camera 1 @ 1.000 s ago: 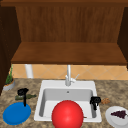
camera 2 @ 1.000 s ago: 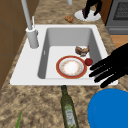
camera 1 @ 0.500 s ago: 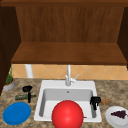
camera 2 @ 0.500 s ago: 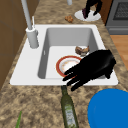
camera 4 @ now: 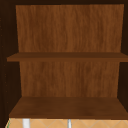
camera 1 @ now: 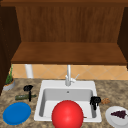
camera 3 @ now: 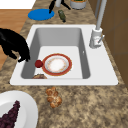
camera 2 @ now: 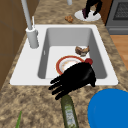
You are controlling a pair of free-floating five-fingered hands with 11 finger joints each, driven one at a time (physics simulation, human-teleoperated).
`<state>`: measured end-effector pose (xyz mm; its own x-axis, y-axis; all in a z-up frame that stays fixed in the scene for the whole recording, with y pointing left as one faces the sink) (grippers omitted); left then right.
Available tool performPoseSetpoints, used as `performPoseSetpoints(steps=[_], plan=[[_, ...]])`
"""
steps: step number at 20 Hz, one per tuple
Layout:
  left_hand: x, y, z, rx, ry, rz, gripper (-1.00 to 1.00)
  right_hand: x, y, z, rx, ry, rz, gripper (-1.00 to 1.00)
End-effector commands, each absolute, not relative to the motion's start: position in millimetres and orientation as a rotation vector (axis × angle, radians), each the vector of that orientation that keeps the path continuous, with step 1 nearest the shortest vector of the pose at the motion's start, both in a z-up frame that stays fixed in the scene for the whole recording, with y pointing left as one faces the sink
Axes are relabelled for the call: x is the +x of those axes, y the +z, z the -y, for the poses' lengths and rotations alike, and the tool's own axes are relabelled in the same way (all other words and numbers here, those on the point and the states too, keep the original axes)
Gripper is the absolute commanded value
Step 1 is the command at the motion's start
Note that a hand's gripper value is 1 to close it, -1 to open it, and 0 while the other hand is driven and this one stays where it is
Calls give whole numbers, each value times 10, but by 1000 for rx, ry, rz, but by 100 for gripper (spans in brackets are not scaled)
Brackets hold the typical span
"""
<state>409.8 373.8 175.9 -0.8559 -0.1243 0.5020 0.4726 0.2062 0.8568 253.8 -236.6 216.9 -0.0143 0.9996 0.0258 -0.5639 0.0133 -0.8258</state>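
Observation:
My left hand (camera 1: 28,89) floats over the counter left of the sink (camera 1: 53,84). Its fingers are straight and spread just above the neck of a green bottle (camera 1: 24,97) lying there. In the left side view that hand (camera 2: 75,78) points toward the wall, over the bottle (camera 2: 69,112), beside a blue plate (camera 2: 110,110). My right hand (camera 1: 95,101) hangs at the sink's right edge with relaxed, drooping fingers, holding nothing; in the right side view this hand (camera 3: 13,46) is above the sink's front corner. In the basin lie a red-rimmed plate (camera 3: 57,64) and a small red ball (camera 3: 38,63).
The faucet (camera 1: 68,77) stands at the sink's back. A brown food piece (camera 2: 82,50) lies in the basin. On the right counter are a pastry (camera 3: 53,97) and a white plate with grapes (camera 1: 117,116). A potted plant (camera 1: 9,82) stands far left. Wooden shelves (camera 4: 67,107) hang above.
My left hand has moved from above the blue plate toward the back wall and now hovers over the bottle's neck. The right hand has stayed in place.

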Motion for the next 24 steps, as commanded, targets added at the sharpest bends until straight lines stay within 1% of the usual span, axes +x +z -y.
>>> performPoseSetpoints(steps=[1, 5, 12, 24], plan=[[4098, 1563, -3917, -382, -1664, 2004, -100, 2538, 2169, 2366, -734, 1435, 782, 0], [4102, 1352, -4058, -383, -1654, 2002, -100, 2538, 2169, 2366, -734, 1435, 782, 0], [4099, 1166, -4016, -330, -1693, 2008, -100, 2538, 2169, 2366, -734, 1435, 782, 0], [4505, 1340, -4001, -437, -1621, 1906, -100, 2538, 2169, 2366, -734, 1435, 782, 0]])
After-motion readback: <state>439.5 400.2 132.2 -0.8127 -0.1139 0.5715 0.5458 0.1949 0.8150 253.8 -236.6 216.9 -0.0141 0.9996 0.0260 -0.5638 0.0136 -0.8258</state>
